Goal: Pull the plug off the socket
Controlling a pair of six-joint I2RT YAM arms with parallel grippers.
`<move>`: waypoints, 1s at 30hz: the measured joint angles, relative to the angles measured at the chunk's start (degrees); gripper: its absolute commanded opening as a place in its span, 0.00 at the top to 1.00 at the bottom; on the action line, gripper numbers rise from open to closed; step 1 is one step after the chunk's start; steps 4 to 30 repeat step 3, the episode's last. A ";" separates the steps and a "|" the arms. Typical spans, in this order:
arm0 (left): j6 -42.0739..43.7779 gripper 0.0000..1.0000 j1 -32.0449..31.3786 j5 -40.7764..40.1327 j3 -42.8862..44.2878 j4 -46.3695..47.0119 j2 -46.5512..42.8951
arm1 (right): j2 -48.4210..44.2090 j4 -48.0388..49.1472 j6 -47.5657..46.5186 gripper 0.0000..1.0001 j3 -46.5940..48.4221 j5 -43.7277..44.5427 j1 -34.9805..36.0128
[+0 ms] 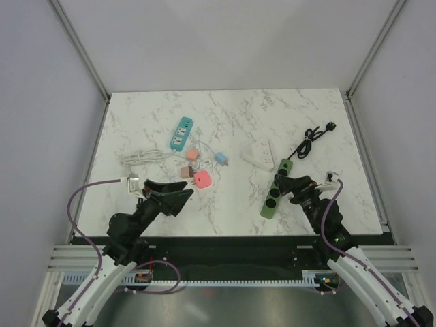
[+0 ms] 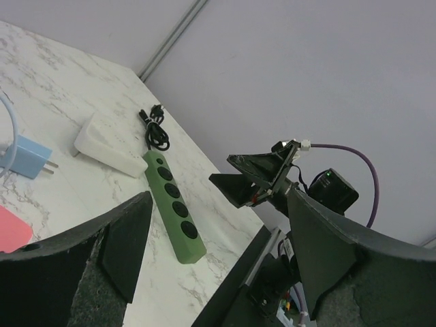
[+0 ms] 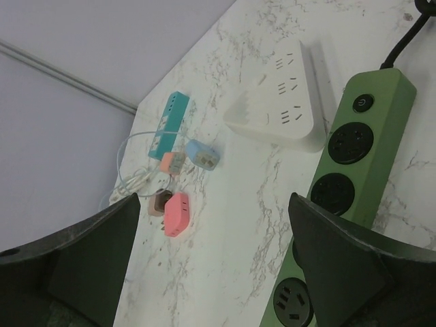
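Note:
A pink socket block lies at the table's middle front with a brown plug lying loose at its left side. Both also show in the right wrist view, the pink block and the brown plug. My left gripper is open and empty, just left of and in front of the pink block, whose corner shows in the left wrist view. My right gripper is open and empty, hovering over the green power strip.
A teal power strip, an orange plug, a blue plug and a coiled white cable lie behind the pink block. A white power strip and a black cord lie at right.

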 measured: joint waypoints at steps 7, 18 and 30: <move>-0.46 0.11 0.02 -0.17 0.00 -1.05 0.02 | 1.11 0.20 0.72 0.02 0.00 -0.09 0.00; -0.46 0.11 0.02 -0.17 0.00 -1.05 0.02 | 1.11 0.20 0.72 0.02 0.00 -0.09 0.00; -0.46 0.11 0.02 -0.17 0.00 -1.05 0.02 | 1.11 0.20 0.72 0.02 0.00 -0.09 0.00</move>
